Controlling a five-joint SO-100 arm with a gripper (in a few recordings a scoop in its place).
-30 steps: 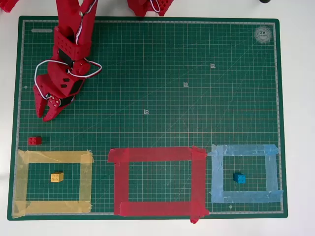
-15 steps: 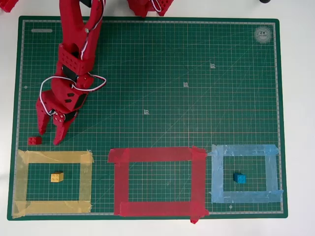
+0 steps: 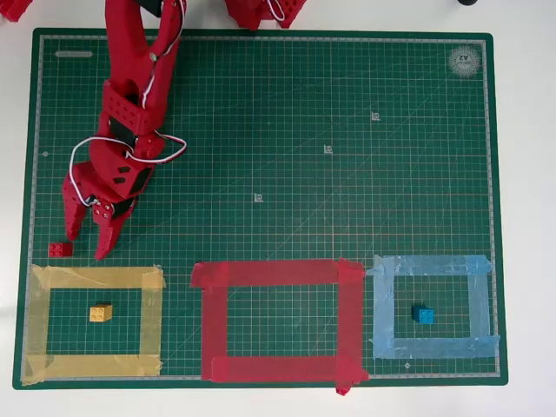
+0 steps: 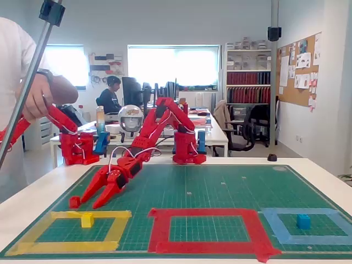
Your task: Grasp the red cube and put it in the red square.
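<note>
On the green mat (image 3: 304, 130), your gripper (image 3: 89, 241) has its fingers apart; the red cube (image 3: 60, 249) lies just left of them in the overhead view, outside the red square (image 3: 276, 321).

Green gridded mat (image 3: 347, 130) carries a red cube (image 3: 60, 249), red arm (image 3: 130, 104), and yellow (image 3: 39, 321), red (image 3: 269, 274), light-blue (image 3: 434, 265) tape outlines.

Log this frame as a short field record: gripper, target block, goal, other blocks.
gripper: open, fingertips low at the mat, beside the red cube
red cube: on the green mat, above the yellow outline, ungrasped
red square: holds no block
yellow block: inside the yellow outline
blue block: inside the light blue outline
</note>
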